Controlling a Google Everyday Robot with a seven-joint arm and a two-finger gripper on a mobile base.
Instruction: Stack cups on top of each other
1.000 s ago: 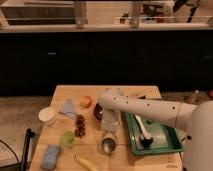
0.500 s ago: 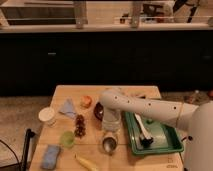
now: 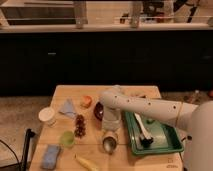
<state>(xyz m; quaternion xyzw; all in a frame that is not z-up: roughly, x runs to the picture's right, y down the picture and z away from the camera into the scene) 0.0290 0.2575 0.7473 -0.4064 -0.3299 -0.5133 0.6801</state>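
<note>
The white arm (image 3: 150,105) reaches in from the right over the wooden table (image 3: 90,147) and points the gripper (image 3: 110,132) straight down, just above the silver cup (image 3: 110,144) near the front edge; it is parted, but whether it is touching that cup cannot be told. The green tray (image 3: 167,146) lies close on its right, the dark red bowl (image 3: 98,111) just behind. The white cup (image 3: 47,116) and green cup (image 3: 67,138) stand apart, well to the left, all three cups upright, mouths up.

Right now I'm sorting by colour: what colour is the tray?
Green, camera view; gripper by silver cup.
</note>
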